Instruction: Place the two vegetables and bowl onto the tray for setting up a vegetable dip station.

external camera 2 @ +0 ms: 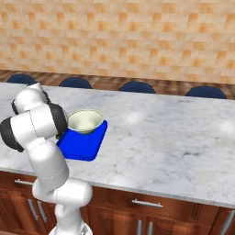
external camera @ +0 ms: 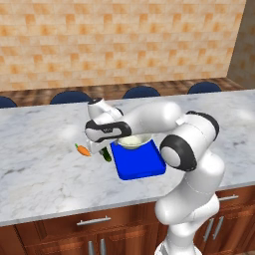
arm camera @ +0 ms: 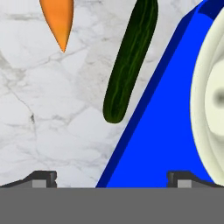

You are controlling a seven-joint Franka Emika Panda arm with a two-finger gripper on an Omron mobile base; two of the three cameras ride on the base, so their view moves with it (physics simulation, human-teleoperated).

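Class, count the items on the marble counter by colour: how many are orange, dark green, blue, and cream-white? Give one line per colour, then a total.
Orange: 1, the carrot
Dark green: 1, the cucumber
Blue: 1, the tray
Cream-white: 1, the bowl, standing on the tray
Total: 4

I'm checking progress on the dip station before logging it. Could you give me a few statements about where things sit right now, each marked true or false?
1. The pale cream round bowl sits on the bright blue rectangular tray. True.
2. The dark green cucumber lies on the tray. False: it lies on the grey-veined marble counter, beside the tray's edge.
3. The small orange carrot is on the counter. True.
4. The gripper holds the cucumber. False: its fingers are open and empty.
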